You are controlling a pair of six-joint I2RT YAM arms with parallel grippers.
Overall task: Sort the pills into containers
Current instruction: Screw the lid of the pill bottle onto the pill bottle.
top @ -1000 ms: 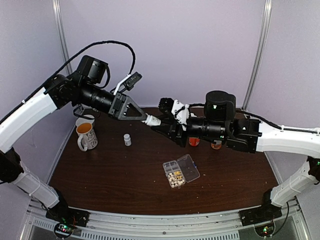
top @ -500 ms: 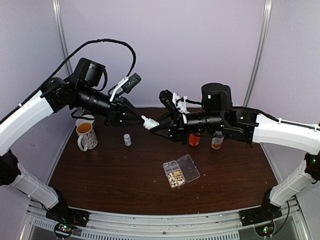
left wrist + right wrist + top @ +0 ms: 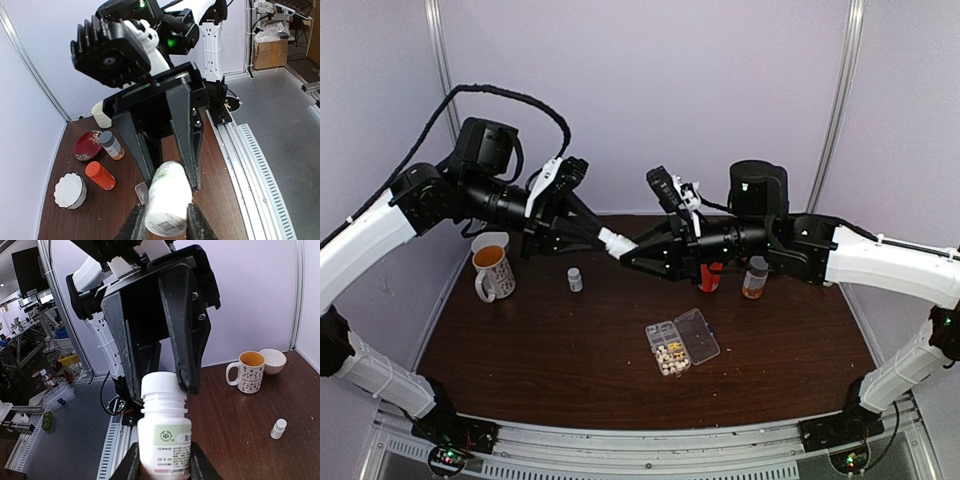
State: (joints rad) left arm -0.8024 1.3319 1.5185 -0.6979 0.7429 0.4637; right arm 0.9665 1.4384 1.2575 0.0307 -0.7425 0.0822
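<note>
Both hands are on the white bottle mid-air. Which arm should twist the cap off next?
Left, probably. The left hand pinches the cap of the white bottle, while the right hand clamps the labelled body and can steady it.

The top view looks down from in front of the white bottle; both wrist views sit close, facing it from opposite sides.

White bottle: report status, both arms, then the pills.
Left fingers and right fingers both shut on white bottle, held in air over table. Pills in open organizer box, some cells filled. Nothing between bottle and box.
</note>
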